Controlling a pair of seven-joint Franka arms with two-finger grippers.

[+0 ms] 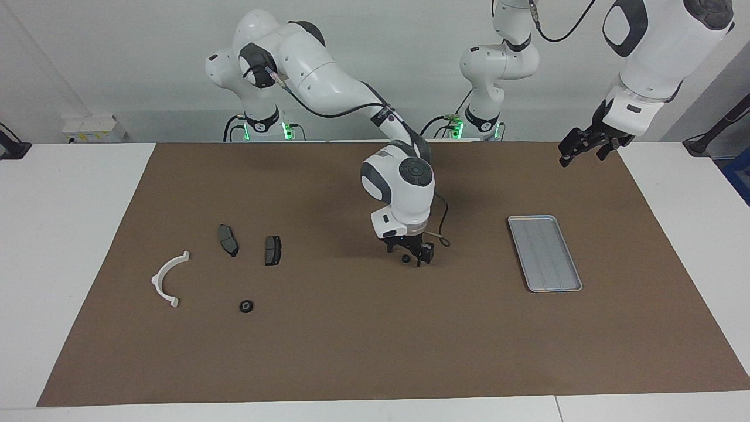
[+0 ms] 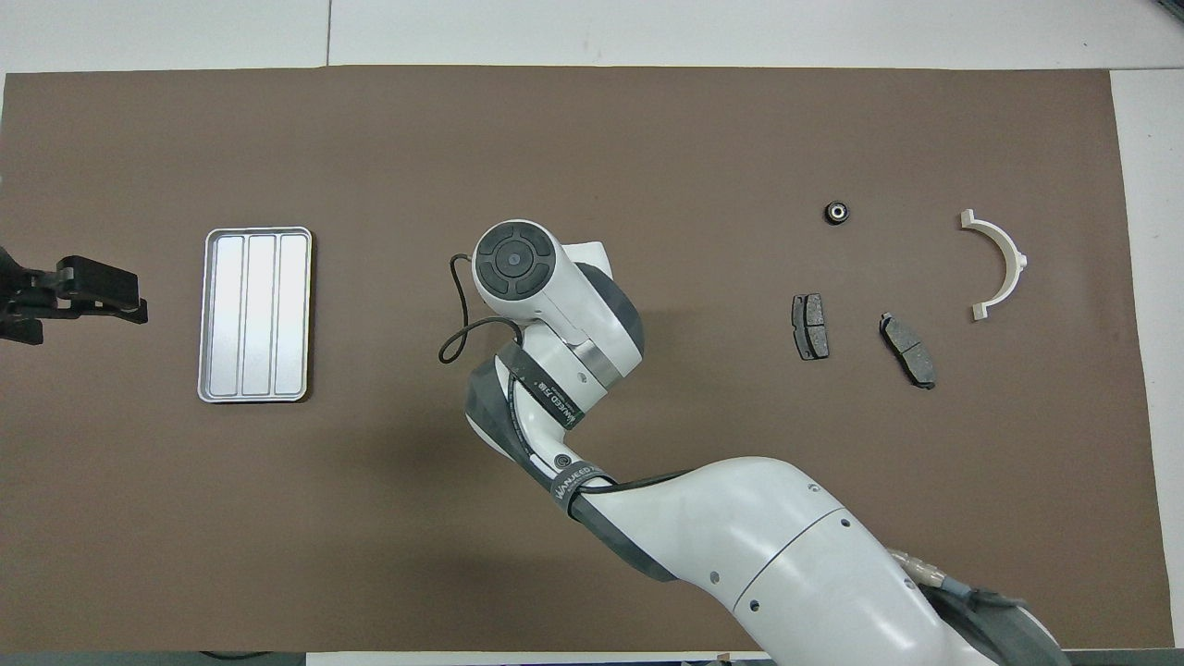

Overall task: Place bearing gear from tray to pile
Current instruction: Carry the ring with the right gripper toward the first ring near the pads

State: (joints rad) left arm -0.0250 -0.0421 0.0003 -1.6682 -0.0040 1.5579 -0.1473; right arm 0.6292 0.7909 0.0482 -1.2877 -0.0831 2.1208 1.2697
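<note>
**Transfer in progress: bearing gear between tray and pile**

Read the facing view from its left edge to its right. First comes the pile: the white plastic arc point(image 1: 167, 279), two brake pads point(image 1: 228, 240) point(image 1: 272, 250), and one bearing gear point(image 1: 246, 306) already lying on the surface point(image 1: 351, 351) beside them, farther from the robots than the pads.

At mid-surface, find the right pincer point(image 1: 410, 253). It hangs just above the mat, between pile and tray, closing on a small dark round part point(image 1: 405, 258), judged to be a second bearing gear. Treat this transfer as incomplete: the grasp, the carry toward the pile and the release remain.

Next comes the tray point(image 1: 545, 253), with nothing visible in it. Past it, toward the left arm's end of the surface, the left pincer point(image 1: 586, 146) waits in the air, fingers apart.

Note the view difference. In the overhead view, the right arm's wrist covers its pincer and the part to be gripped entirely; only the facing view shows them. The overhead view confirms the tray's bare ridged floor.
</note>
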